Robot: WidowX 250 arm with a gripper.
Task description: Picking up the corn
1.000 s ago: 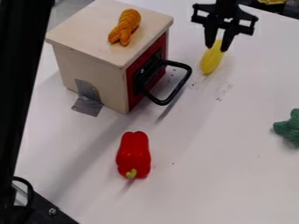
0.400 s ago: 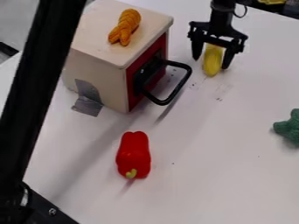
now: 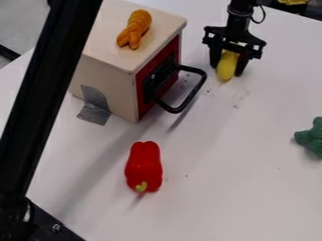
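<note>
Black beam (image 3: 50, 94) slants up the left side, in front of the white table (image 3: 207, 188), with grey floor (image 3: 25, 23) behind it at the upper left. By its foot, in the lower left corner, is a dark bracket (image 3: 47, 221) with a bolt in it. Further right stands a box (image 3: 104, 84) with pale sides, a pale top and a red front; a strip of silver tape (image 3: 94, 106) runs from its side down onto the table. An orange braided object (image 3: 134, 29) lies on its top, toward the back. Nearer the camera, well apart from the box, a red pepper (image 3: 143, 164) rests on the table, its green stem end toward the camera. From the box's red front a black handle (image 3: 189, 99) juts out to the right, and small dark specks (image 3: 237, 99) dot the table beyond it. Right of the box, near the top edge, the black gripper (image 3: 228, 70) hangs low over the table. The yellow corn (image 3: 227, 67) is between its two sides, the upper end partly hidden under the gripper's body and the lower end in sight, pointing toward the camera; whether the gripper is clamped on it, I cannot tell. At the right edge, well apart from both, sits a green object (image 3: 310, 137), cut off by the edge.
</note>
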